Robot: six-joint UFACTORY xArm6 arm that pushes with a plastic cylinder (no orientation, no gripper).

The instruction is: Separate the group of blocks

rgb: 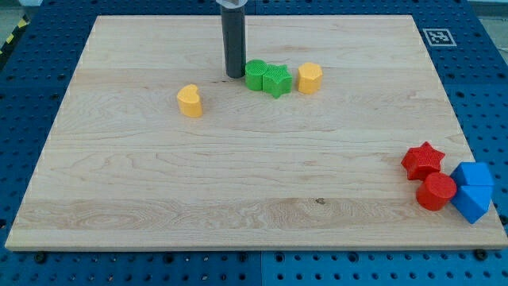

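Two blue blocks [473,191], a red cylinder [436,191] and red star [422,160] cluster at four o'clock. Two green blocks [266,78] touch; two yellow ones [309,78] stand apart. At their nine o'clock, my tip [235,75] grasps nothing.

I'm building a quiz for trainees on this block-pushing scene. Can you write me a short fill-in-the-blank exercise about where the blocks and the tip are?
1. My tip stands just to the view's left of the ____ cylinder-like block.
2. The green star touches that block on its view's ____ side.
3. The red star sits near the board's lower ____ corner in the view.
4. The number of blue blocks there is ____.

Missing words: green; right; right; two
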